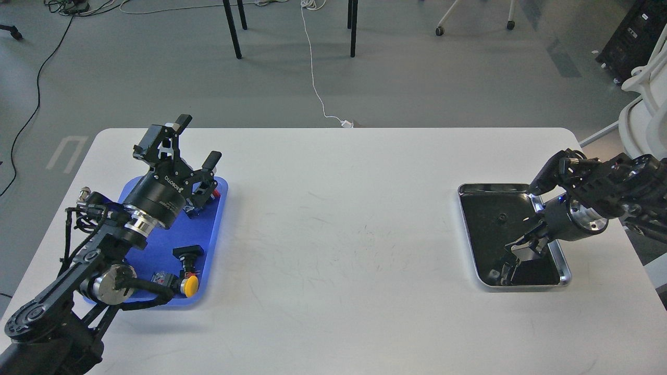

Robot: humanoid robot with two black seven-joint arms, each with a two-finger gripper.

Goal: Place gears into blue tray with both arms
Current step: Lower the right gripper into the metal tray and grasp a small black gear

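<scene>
The blue tray (159,237) lies at the table's left and holds push-button switches, no gear that I can see. My left gripper (197,141) hovers open above the tray's far end, fingers spread wide and empty. One small black gear (501,219) rests in the black tray (551,242) with the silver rim, at the right. My right gripper (508,265) reaches down into the near half of that tray. Its dark fingers blend with the tray floor, so their spacing is unclear. Anything under them is hidden.
In the blue tray are a yellow-capped switch (191,285), a black one (188,252) and a red one (214,194) partly behind my left wrist. The white table (338,234) spans between the two trays. Chair legs and cables are on the floor beyond.
</scene>
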